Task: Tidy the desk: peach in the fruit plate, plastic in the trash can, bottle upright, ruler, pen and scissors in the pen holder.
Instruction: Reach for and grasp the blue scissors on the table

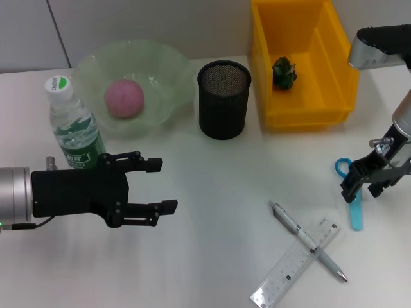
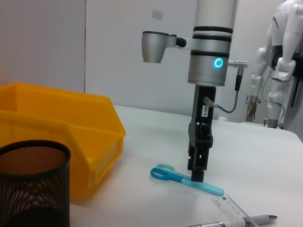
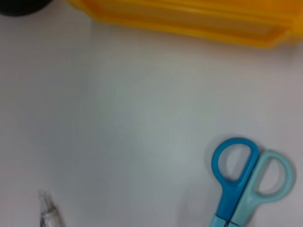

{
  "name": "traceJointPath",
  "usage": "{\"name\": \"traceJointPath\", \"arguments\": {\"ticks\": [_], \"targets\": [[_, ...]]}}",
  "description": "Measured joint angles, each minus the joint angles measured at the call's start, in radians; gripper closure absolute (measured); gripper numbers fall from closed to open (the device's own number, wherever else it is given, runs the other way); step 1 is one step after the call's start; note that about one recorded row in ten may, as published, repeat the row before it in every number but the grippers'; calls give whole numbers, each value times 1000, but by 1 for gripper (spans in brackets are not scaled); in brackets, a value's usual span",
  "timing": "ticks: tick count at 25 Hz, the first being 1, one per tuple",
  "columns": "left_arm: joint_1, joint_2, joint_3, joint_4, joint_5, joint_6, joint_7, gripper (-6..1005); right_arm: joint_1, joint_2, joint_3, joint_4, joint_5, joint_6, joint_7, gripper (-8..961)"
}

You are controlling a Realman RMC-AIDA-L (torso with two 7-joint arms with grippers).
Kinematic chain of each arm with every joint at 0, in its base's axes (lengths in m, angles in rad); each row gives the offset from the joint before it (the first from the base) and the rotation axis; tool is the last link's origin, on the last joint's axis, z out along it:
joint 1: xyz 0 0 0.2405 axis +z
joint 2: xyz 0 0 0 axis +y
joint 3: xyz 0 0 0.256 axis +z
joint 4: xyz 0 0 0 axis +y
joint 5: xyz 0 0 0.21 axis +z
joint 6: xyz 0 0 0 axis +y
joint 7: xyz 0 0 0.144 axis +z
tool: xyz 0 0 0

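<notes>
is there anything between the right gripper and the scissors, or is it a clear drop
Nothing visible blocks it. The right gripper stands directly over the scissors on the table, at their sheathed blade. The pen and ruler lie off to the side.

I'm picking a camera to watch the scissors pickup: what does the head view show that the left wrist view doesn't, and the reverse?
Only the head view shows the peach in the fruit plate, the upright bottle, the green plastic inside the yellow bin, and the left gripper, open above the table. Only the left wrist view shows the right gripper from the side, down at the scissors. Both show the pen holder, bin, scissors, pen and ruler.
</notes>
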Motion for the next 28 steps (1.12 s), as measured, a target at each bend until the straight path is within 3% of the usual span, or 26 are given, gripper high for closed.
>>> {"name": "traceJointPath", "arguments": {"ticks": [8,28], "targets": [[0,0,0,4,-1,0,-6,167,5,9,-23,7,0,7,-1,404],[-5,2,-1,7,-1,3,-13,167,1,10,-26,19,0,21,-2,406]]}}
